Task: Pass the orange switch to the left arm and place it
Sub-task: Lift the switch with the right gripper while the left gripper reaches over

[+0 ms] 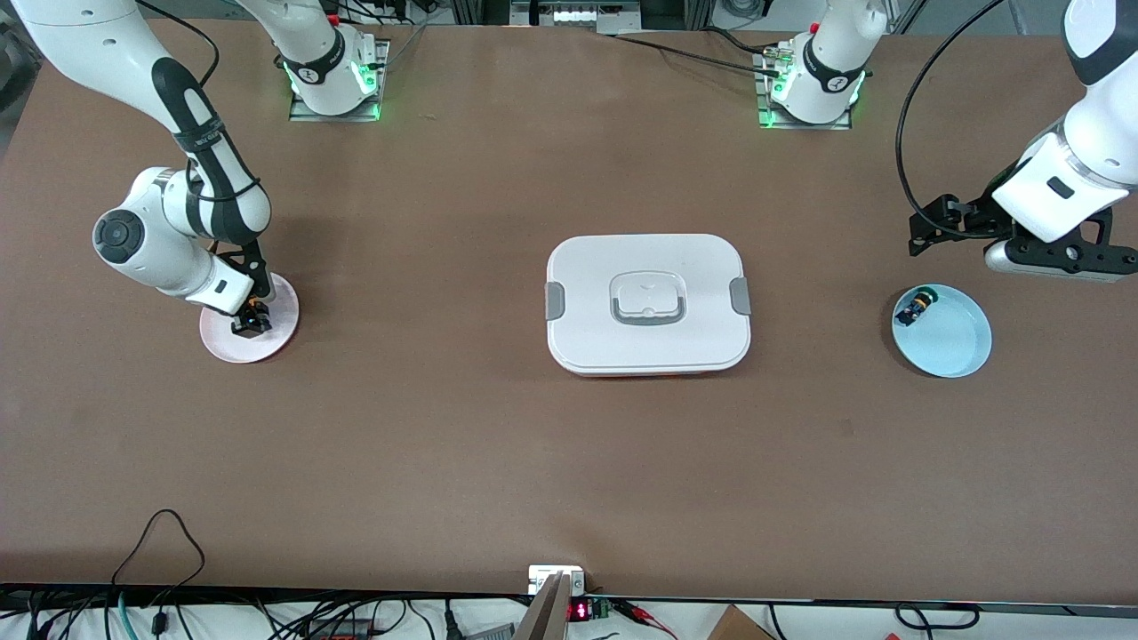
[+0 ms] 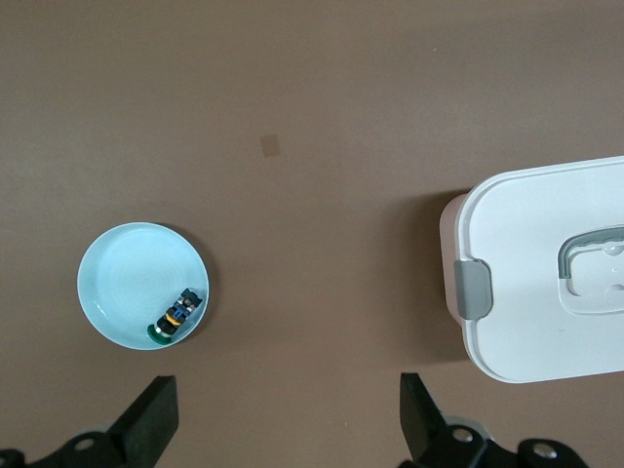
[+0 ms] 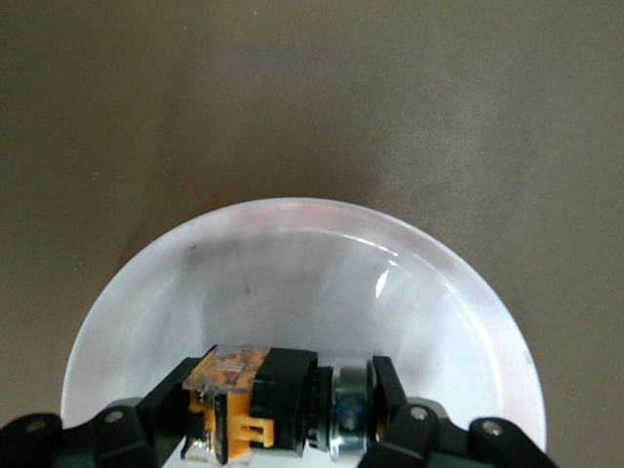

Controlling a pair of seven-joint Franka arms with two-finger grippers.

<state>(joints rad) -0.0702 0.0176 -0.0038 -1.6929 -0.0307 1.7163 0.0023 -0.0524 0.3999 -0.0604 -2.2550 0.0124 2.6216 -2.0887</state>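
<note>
My right gripper (image 1: 251, 320) is down on the pink plate (image 1: 271, 342) at the right arm's end of the table. It is shut on the orange switch (image 3: 278, 405), a small black body with orange parts and a silver ring, held lengthwise between the fingers (image 3: 390, 390) just above the plate's floor (image 3: 292, 263). The white lidded box (image 1: 587, 302) sits in the middle of the table and also shows in the left wrist view (image 2: 526, 273). My left gripper (image 1: 929, 233) hangs open and empty in the air over the table beside the blue plate (image 1: 956, 342); its fingers (image 2: 156, 414) are spread wide.
The blue plate (image 2: 127, 292) holds a small black switch with a green cap (image 2: 174, 317), also seen in the front view (image 1: 917, 307). Cables and a small device lie along the table edge nearest the front camera (image 1: 556, 578).
</note>
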